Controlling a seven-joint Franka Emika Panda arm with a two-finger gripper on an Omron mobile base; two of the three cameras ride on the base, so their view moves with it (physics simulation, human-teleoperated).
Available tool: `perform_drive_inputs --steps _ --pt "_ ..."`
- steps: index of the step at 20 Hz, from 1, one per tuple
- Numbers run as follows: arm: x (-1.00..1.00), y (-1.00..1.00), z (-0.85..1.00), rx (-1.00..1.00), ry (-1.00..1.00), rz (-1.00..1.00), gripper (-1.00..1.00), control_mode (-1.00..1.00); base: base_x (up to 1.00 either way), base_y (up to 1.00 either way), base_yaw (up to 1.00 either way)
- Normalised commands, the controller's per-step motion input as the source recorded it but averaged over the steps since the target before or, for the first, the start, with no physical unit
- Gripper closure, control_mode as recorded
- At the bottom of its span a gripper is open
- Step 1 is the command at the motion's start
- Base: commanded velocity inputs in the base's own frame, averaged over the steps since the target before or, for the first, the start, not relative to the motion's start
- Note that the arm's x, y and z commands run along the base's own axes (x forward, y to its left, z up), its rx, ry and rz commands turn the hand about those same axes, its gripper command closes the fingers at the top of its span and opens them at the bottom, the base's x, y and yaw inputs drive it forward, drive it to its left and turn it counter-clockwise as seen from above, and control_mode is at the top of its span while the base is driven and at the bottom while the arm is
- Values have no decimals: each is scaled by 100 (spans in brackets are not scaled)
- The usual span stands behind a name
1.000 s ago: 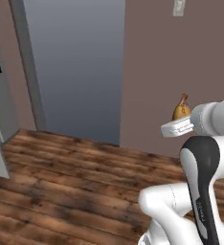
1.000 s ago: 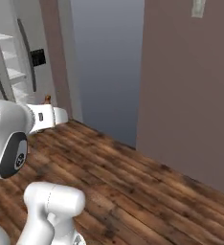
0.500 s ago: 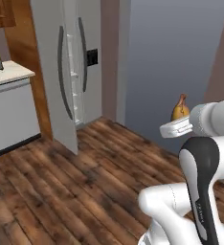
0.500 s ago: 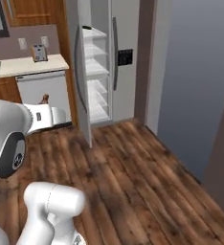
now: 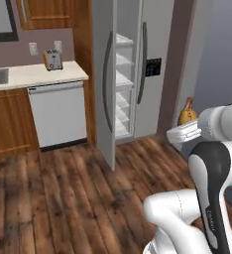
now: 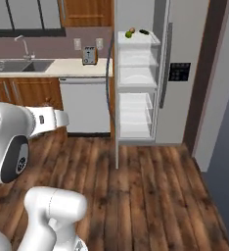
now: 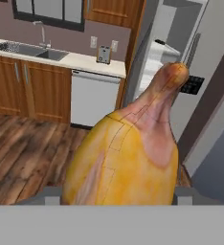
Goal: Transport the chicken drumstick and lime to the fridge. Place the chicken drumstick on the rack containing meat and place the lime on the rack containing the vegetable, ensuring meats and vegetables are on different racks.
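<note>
My gripper [image 5: 186, 128] is shut on the chicken drumstick [image 5: 188, 113], a golden-brown piece held upright with its narrow tip up, at the right of the left base view. Up close in the hand view the drumstick [image 7: 128, 158] hides most of my fingers. The grey steel fridge [image 5: 152, 64] stands ahead with its left door [image 5: 104, 84] swung open onto white translucent racks [image 6: 134, 105]. On the top rack lie a small green thing [image 6: 129, 34] and a dark thing [image 6: 144, 32]. They are too small to tell whether the green one is the lime.
Left of the fridge runs a pale counter [image 5: 33, 75] with a toaster [image 5: 52, 59], a white dishwasher [image 5: 58, 115] below and a sink [image 6: 18, 64] further left. Wooden floor [image 6: 150, 196] stretches between me and the fridge. A grey wall [image 6: 224, 112] stands at the right.
The base has turned, so both base views swung from a grey wall to the open fridge and kitchen counter. The drumstick stays in my shut gripper.
</note>
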Motion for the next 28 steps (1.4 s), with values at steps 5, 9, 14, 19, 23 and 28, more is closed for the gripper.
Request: perform_drive_inputs --steps 5,9,14,19,23,28 --pt "0 0 0 0 0 0 100 100 86 -89 53" --pt "0 0 0 0 0 0 100 100 5 -100 42" --pt "0 0 0 0 0 0 100 100 19 -81 30" --pt "0 0 0 0 0 0 100 100 78 -69 16" --pt "0 0 0 0 0 0 100 100 97 -22 5" --pt "0 0 0 0 0 0 100 100 72 -72 9"
